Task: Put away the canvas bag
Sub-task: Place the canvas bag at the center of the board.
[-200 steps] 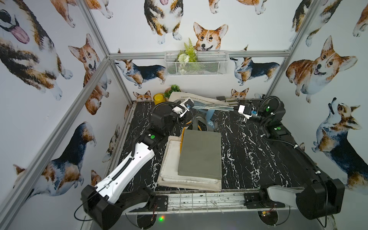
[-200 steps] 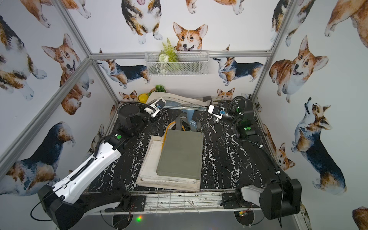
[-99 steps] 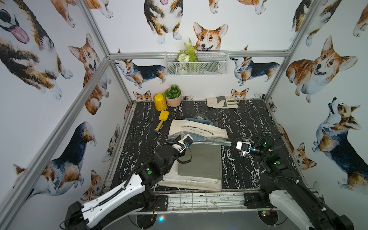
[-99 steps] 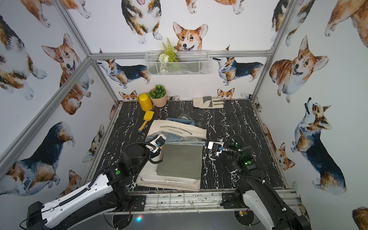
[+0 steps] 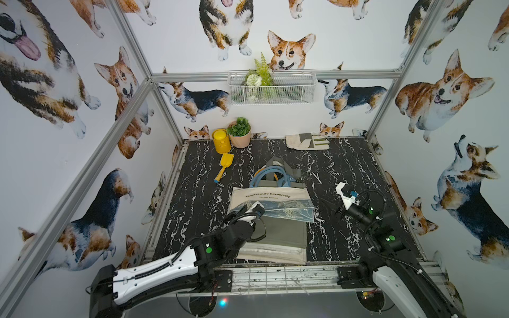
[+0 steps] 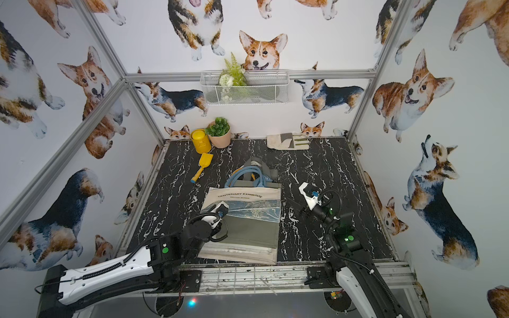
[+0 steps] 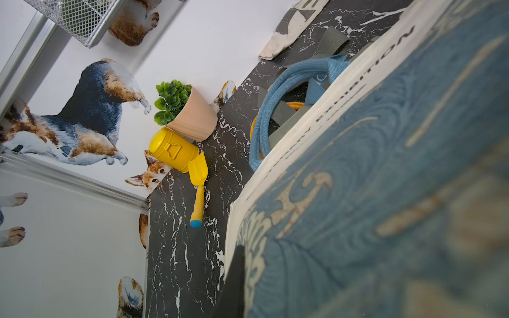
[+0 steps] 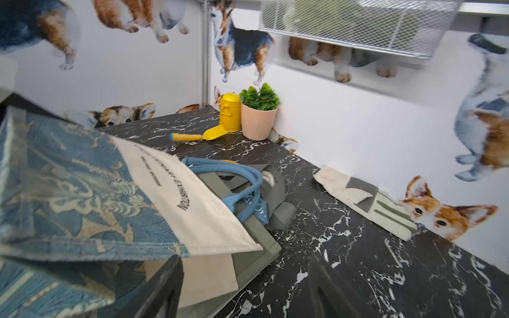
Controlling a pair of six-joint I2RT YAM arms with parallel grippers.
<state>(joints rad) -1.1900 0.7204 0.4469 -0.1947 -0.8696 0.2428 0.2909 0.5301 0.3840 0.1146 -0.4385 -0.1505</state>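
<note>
Jaws, left gripper (image 5: 248, 211): closed on the left edge of the bag (image 5: 271, 196). Jaws, right gripper (image 5: 336, 210): set wide, nothing between them. Its dark fingers (image 8: 165, 286) are seen apart in the right wrist view, just beside the bag's right edge.

Bag: cream with a blue patterned band, laid across a stack (image 5: 283, 236) of folded grey and cream bags at the front middle of the table (image 5: 358, 165). Blue handles (image 5: 271, 174) are spread past its mouth, toward the back wall. In the left wrist view the blue band fills most of the frame's right half.

Left arm: reached in low from the front left corner, forearm nearly flat, wrist over the stack's left side. Right arm: raised from the front right, elbow bent, wrist turned toward the bag.

Containers: a wire basket (image 5: 289, 93) is hung on the back rail, with a fern (image 5: 261, 73) and white flowers in it. A pot (image 5: 240, 140) with a green plant is set at the back left, touching a closed yellow can (image 5: 219, 141). A yellow scoop (image 5: 224, 168) lies near the can. A glove (image 5: 307, 141) lies flat at the back wall.
</note>
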